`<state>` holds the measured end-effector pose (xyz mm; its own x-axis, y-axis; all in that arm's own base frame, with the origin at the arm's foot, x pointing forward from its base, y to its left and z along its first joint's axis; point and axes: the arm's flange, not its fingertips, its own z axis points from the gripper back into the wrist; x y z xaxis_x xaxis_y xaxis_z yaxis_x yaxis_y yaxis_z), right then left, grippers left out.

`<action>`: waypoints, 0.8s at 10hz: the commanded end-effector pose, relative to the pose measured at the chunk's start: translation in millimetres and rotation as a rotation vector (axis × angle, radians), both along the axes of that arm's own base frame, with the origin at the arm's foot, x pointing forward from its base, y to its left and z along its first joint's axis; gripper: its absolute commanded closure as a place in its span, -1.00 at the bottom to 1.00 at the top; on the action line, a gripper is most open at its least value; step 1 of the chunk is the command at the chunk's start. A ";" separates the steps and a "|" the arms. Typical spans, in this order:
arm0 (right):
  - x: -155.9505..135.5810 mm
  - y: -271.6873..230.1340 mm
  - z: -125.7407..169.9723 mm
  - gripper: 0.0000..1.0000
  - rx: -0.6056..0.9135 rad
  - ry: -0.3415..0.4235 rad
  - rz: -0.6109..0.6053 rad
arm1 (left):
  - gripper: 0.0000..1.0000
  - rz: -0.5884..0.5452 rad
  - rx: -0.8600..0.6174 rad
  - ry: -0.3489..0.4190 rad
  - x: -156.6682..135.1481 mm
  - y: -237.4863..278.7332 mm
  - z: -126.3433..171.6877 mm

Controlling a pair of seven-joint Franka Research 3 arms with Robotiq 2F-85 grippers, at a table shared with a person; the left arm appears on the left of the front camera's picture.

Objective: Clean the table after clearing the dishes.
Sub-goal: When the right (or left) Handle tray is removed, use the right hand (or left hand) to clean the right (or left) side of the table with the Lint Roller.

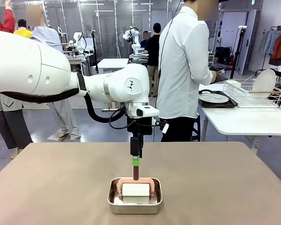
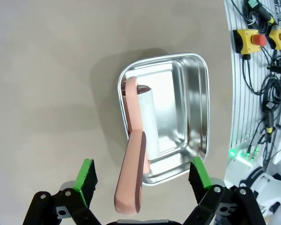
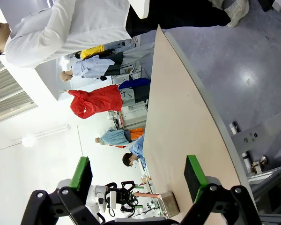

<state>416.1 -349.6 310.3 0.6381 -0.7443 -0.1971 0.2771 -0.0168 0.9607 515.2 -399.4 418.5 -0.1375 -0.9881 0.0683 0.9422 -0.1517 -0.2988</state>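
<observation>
- Step in hand, as I judge it: the clearing looks done and the cleaning is yet to begin. The brown desk (image 1: 225, 187) carries just a small steel pan (image 1: 135, 208) near my edge.
- The dishes (image 1: 214, 98) sit well apart from it, on the smaller white table (image 1: 243, 119) at the far right. I can make out one white plate on a dark tray beside a wire rack (image 1: 255, 96). A person (image 1: 182, 70) stands there, turned away from me.
- In the pan lies a cleaning roller (image 2: 150, 117), white roll down against one wall. Its pink handle (image 2: 131, 183) leans up and out over the rim toward my wrist.
- My left tool (image 2: 143, 176) hangs straight above the pan with its jaws spread wide. The handle end comes up between the green pads, and neither pad touches it.
- My right tool (image 3: 138, 173) is also wide open and holds nothing, off beyond the side of the desk and looking along its edge.
- Next move calls for: settling a little lower so the pads bracket the handle squarely, then closing on it. The handle is tilted, so I would match its lean before closing, then lift clear of the pan wall without dragging the pan.
</observation>
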 end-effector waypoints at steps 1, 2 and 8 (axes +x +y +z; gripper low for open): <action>-1.7 3.3 2.9 -1.00 -0.014 0.007 -0.005 | -1.00 0.028 0.020 0.031 -1.3 1.3 -0.2; -1.7 3.3 2.9 -1.00 -0.014 0.007 -0.005 | -1.00 0.032 0.024 0.043 1.2 0.2 -5.6; -1.7 3.3 2.9 -1.00 -0.014 0.007 -0.005 | -0.24 0.063 0.035 0.080 5.9 1.5 -14.2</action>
